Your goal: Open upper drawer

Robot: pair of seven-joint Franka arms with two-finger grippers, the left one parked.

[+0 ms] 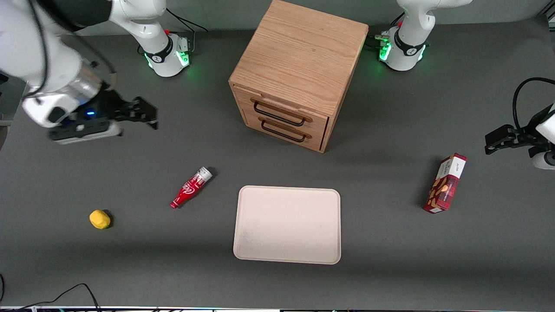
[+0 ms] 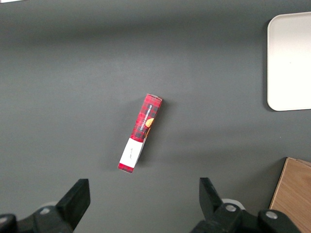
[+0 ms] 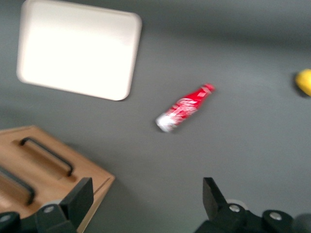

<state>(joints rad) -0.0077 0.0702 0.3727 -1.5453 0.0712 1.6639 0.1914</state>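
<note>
The boxy wooden cabinet [image 1: 299,56] stands at the middle of the table, farther from the front camera than the tray. Its upper drawer [image 1: 277,105] is shut, with its thin black wire handle [image 1: 278,115] standing out from the front. The matching lower drawer [image 1: 282,129] under it is shut too. My right gripper [image 1: 145,115] hangs open and empty above the table, well off the cabinet toward the working arm's end. In the right wrist view the open gripper [image 3: 146,199] is apart from the cabinet [image 3: 53,167], where the upper drawer [image 3: 10,195] and both handles show.
A beige tray [image 1: 287,224] lies in front of the cabinet. A red bottle [image 1: 190,187] lies on its side and a yellow lump [image 1: 99,219] sits toward the working arm's end. A red snack box [image 1: 446,183] lies toward the parked arm's end, also in the left wrist view [image 2: 140,132].
</note>
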